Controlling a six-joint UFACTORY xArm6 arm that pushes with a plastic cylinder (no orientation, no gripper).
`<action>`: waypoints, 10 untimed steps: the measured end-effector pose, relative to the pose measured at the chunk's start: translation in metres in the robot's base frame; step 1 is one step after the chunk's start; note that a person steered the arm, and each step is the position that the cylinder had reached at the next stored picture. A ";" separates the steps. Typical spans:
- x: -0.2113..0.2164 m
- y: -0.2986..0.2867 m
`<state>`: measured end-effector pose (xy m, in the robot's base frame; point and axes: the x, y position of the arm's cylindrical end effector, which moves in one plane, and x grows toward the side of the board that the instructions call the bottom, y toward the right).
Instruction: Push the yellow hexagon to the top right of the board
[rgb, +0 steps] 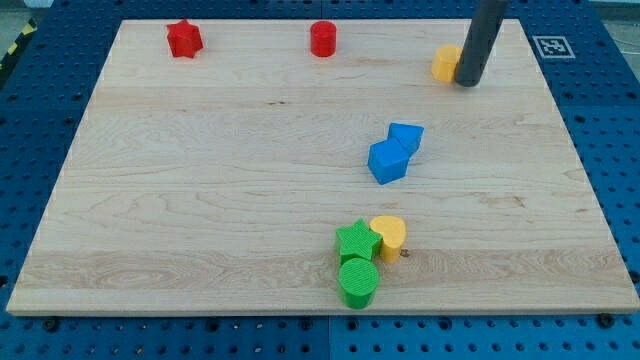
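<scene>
Yellow hexagon (446, 62) sits near the view's top right part of the wooden board (200, 200), touching or very nearly touching my tip (467, 83) on the tip's left side; the rod hides the block's right edge, so I cannot tell whether there is any gap. My tip is the bare lower end of a straight dark rod that comes down from the view's top edge. It has nothing that can open or close and holds nothing; it simply rests at board height beside the hexagon.

Everything else lies away from my tip. Below it and slightly to its left, two blue blocks touch each other: a blue cube (388, 161), and a smaller blue block (406, 137) of angular shape against the cube's upper right. Farther below, near the view's bottom edge of the board, three blocks cluster together: a yellow heart (389, 236), a green star (356, 241) touching the heart's left side, and a green cylinder (358, 282) just below the star. Well to the left of my tip, along the view's top edge, stand a red cylinder (323, 39) and, farther left, a red star (184, 39).
</scene>
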<state>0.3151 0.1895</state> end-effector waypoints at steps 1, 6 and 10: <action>-0.001 -0.008; -0.029 -0.026; -0.072 -0.039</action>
<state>0.2436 0.1502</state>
